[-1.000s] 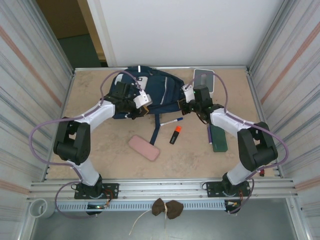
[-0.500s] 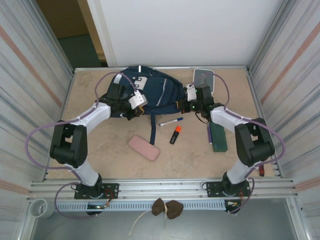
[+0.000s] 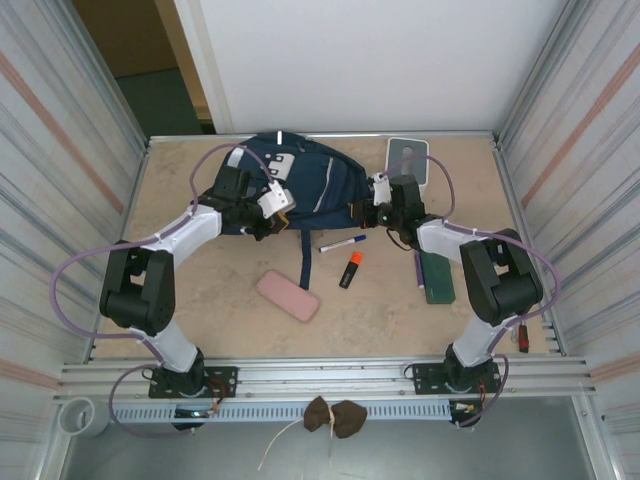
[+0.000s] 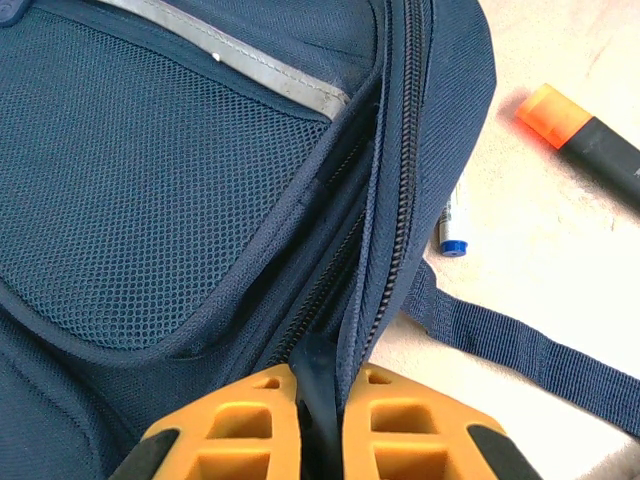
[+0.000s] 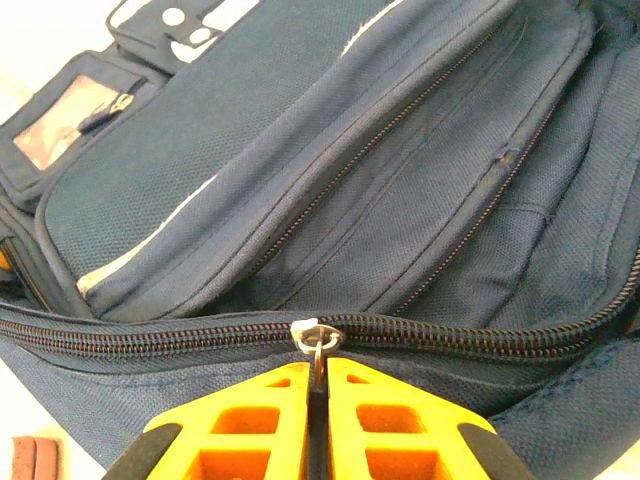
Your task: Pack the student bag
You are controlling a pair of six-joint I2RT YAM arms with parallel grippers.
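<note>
The student bag [image 3: 300, 180] is a navy backpack lying at the far middle of the table. My left gripper [image 3: 278, 214] is at its near left edge. In the left wrist view its orange fingers [image 4: 240, 420] are shut on a dark fabric tab beside the bag's zipper [image 4: 395, 230]. My right gripper [image 3: 372, 206] is at the bag's right end. Its fingers [image 5: 250, 420] are shut on the metal zipper pull [image 5: 316, 340] of the long closed zipper.
On the table in front of the bag lie a blue-capped marker [image 3: 342, 242], an orange highlighter [image 3: 350, 270] and a pink case [image 3: 288, 295]. A dark green case [image 3: 437, 276] and a purple pen [image 3: 418, 268] lie at right. A white-grey box [image 3: 407, 160] stands far right. A bag strap [image 4: 530, 350] trails forward.
Both grippers have moved a little to the left, and the bag's near edge has gone with them. The right gripper has edged slightly left along the zipper.
</note>
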